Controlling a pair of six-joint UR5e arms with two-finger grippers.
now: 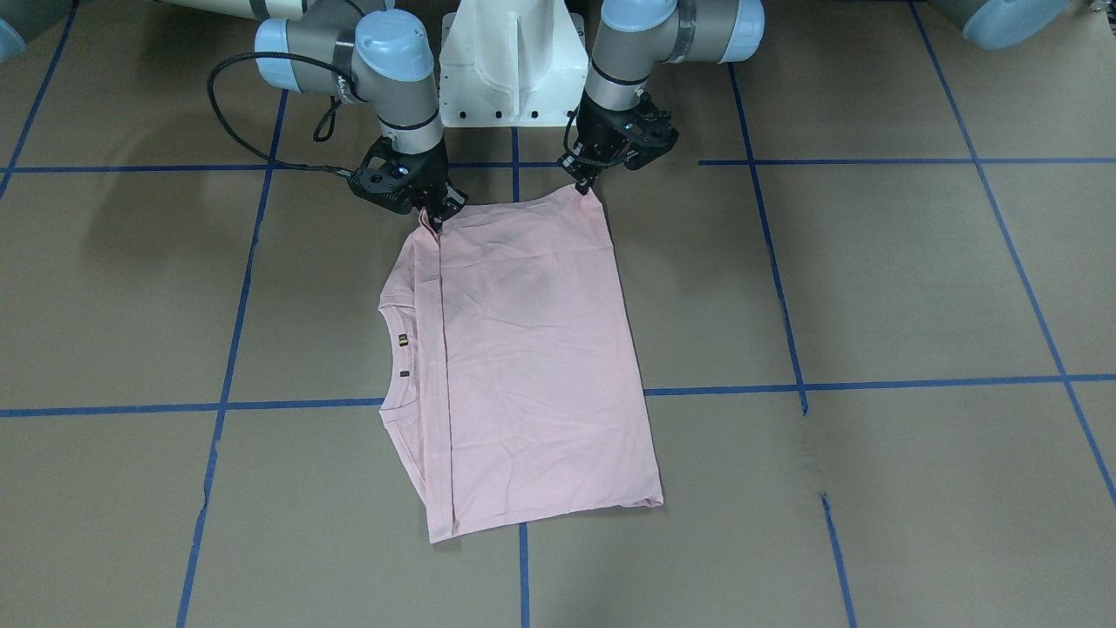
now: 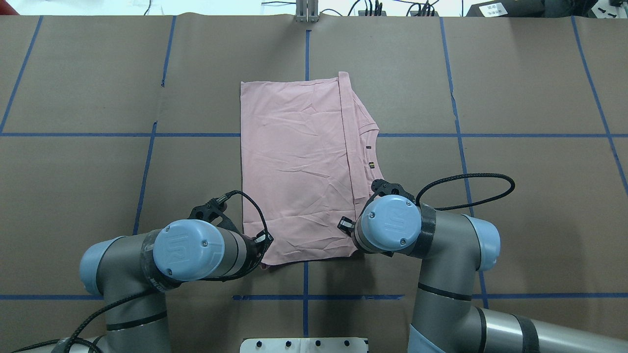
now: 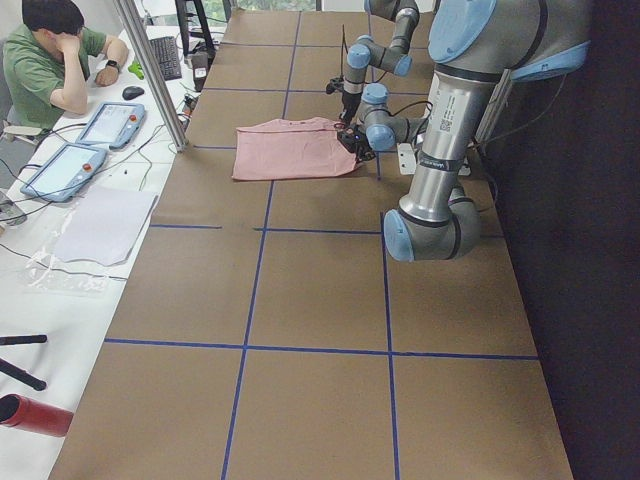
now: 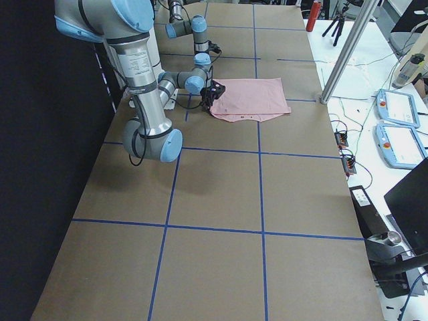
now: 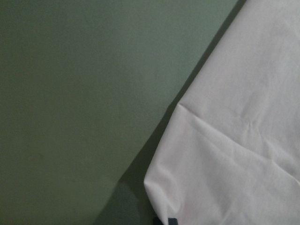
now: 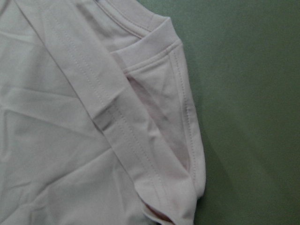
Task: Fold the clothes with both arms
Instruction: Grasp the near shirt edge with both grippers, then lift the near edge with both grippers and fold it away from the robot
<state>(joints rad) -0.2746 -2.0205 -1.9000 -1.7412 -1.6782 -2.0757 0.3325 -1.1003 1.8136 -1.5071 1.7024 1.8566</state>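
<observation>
Pedestal: the white base (image 2: 304, 344) is sitting at the bottom centre of the overhead frame, with an arm coming up on either side of it.
Left arm: the left arm (image 2: 186, 252) is reaching in from the lower left of the overhead frame, and its wrist is hanging over the near left corner of the shirt.
Right arm: the right arm (image 2: 397, 228) is coming in from the lower right, and its wrist is hanging over the near right corner.
Left tool: the left tool (image 1: 586, 185) is clenching a corner of the shirt, upper centre of the front-facing frame; the cloth is peaking up slightly at the fingers.
Right tool: the right tool (image 1: 438, 214) is pinching the other near corner, where the folded-over layers are bunching a little.
T-shirt: the pale pink T-shirt (image 2: 294, 162) is lying folded into a rough rectangle in the middle of the table, plain side up, stretching away from the tools toward the top of the overhead frame.
Fold: a hemmed edge (image 2: 346, 147) is running the length of the shirt, just inside its right side in the overhead frame.
Neckline: the collar (image 2: 371, 147) is showing along that right side, with a small dark-and-yellow label (image 2: 372, 164) inside it.
Table: the brown table (image 2: 515, 196) is carrying a grid of blue tape lines (image 2: 98, 134).
Operator: past the table, in the upper left of the left side frame, a person in a green shirt (image 3: 45, 70) is sitting at a white desk, leaning head on hand.
</observation>
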